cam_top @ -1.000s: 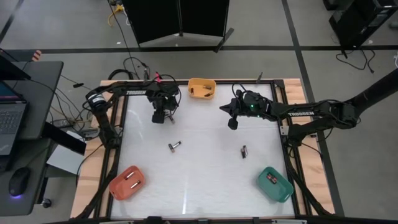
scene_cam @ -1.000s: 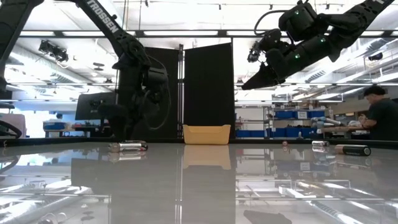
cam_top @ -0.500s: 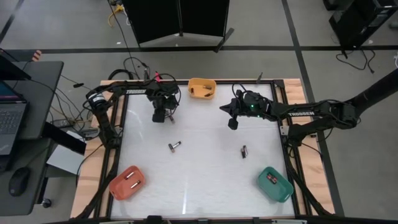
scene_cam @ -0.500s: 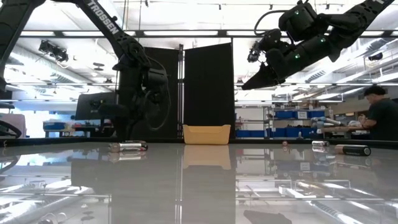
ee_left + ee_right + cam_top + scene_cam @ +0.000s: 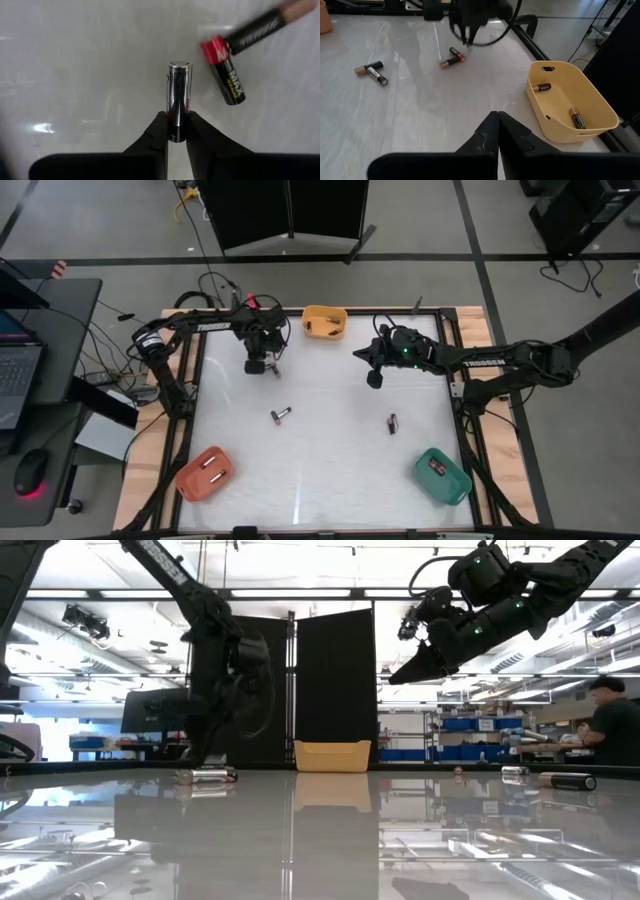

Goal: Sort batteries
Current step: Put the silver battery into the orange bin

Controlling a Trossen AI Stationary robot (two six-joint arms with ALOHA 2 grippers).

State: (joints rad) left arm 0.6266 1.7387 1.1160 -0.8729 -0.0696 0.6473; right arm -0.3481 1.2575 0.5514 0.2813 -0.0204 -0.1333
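Left gripper (image 5: 173, 131) clamping silver battery (image 5: 178, 97), red-black batteries (image 5: 226, 76) beside

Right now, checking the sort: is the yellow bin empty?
No. The yellow bin holds two batteries, lying flat inside.

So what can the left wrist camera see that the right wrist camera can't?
Only the left wrist view shows up close the left gripper with its jaws shut on a silver battery.

Only the right wrist view shows the yellow bin holding two batteries, another pair on the table, and the right gripper, shut and holding nothing.

Both show the red-and-black battery pair lying on the white table.
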